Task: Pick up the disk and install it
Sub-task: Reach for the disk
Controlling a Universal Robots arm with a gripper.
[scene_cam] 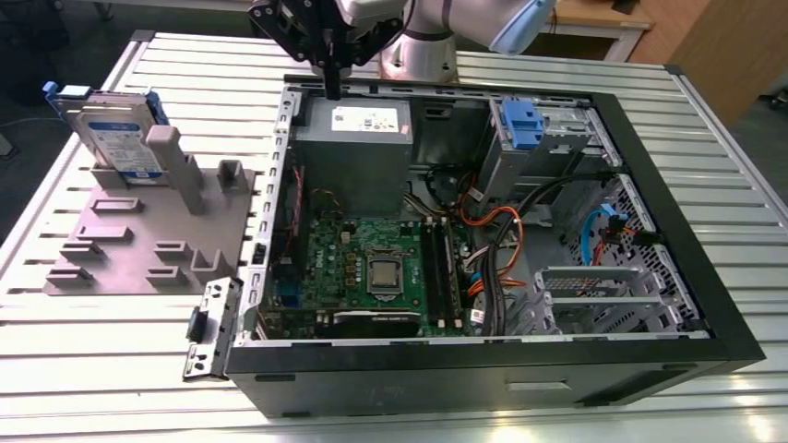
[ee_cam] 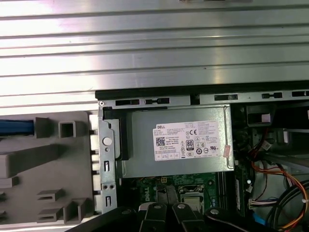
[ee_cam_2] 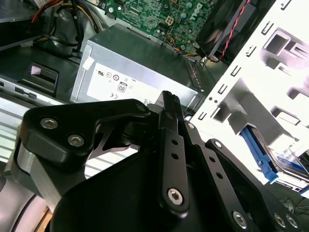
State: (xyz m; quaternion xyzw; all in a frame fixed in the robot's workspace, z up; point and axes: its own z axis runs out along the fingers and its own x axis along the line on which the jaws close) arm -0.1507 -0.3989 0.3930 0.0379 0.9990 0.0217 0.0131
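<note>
The disk (scene_cam: 113, 134) is seen standing upright on edge in a grey fixture (scene_cam: 136, 240), at the exterior view's left. Its labelled face is turned outward and its blue bracket is seen along the top and sides. The fixture rests on a slatted metal table (scene_cam: 99, 369), just beside an open computer case (scene_cam: 493, 355).

The gripper (scene_cam: 332, 90) is hung above the far rim of the case, over the power supply (scene_cam: 354, 138), and is well apart from the disk. Its fingers are pressed together and nothing is held between them. They are pointed down toward the power supply, and no contact with it can be made out. In the second wrist view the closed gripper (ee_cam_2: 169, 99) is seen against the power supply (ee_cam_2: 140, 72). In the first wrist view the power supply (ee_cam: 178, 145) is seen lying against the case wall.

Inside the case a motherboard (scene_cam: 369, 268) is seen below the power supply. A drive cage with a blue clip (scene_cam: 522, 125) is seen at the far corner, toward the exterior view's right.
</note>
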